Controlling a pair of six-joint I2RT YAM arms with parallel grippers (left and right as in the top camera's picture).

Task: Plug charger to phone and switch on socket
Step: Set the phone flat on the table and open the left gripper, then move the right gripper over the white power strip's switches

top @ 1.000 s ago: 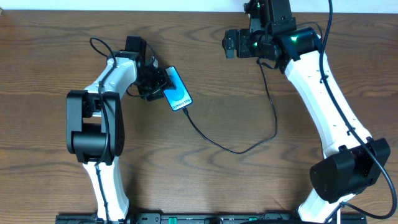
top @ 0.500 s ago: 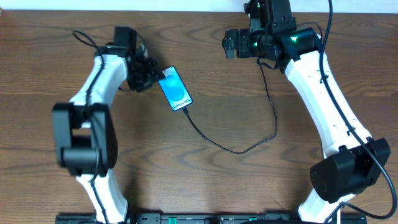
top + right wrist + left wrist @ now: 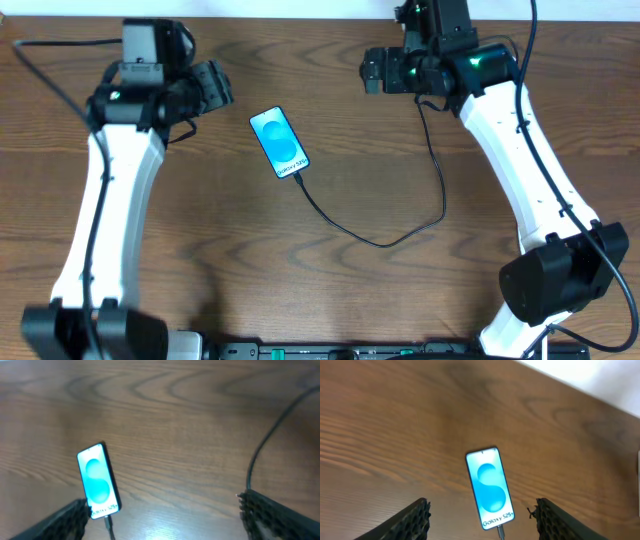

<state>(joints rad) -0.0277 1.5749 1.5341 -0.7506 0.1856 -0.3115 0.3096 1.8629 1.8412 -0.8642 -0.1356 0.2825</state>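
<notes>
The phone [image 3: 279, 143] lies flat on the wooden table, blue screen up, also seen as the phone [image 3: 490, 487] and the phone [image 3: 98, 481]. The charger's thin black cable [image 3: 380, 241] runs from the phone's "Galaxy" end, loops right and climbs toward my right arm. Its connector tip [image 3: 500, 531] sits in the phone's bottom port. My left gripper [image 3: 218, 86] hovers up and left of the phone, open and empty, its fingers [image 3: 412, 522] wide apart. My right gripper [image 3: 371, 70] is open and empty near the table's far edge, right of the phone. The socket is out of view.
The table's far edge [image 3: 300, 8] meets a white surface at the back. The black cable [image 3: 260, 452] passes close to my right gripper's right finger [image 3: 272, 512]. My right arm [image 3: 520, 140] stretches along the table's right side.
My left gripper has let go of the phone's side, pulled back up and to the left, and opened wider. The phone and cable stay put. The right arm has not moved.
</notes>
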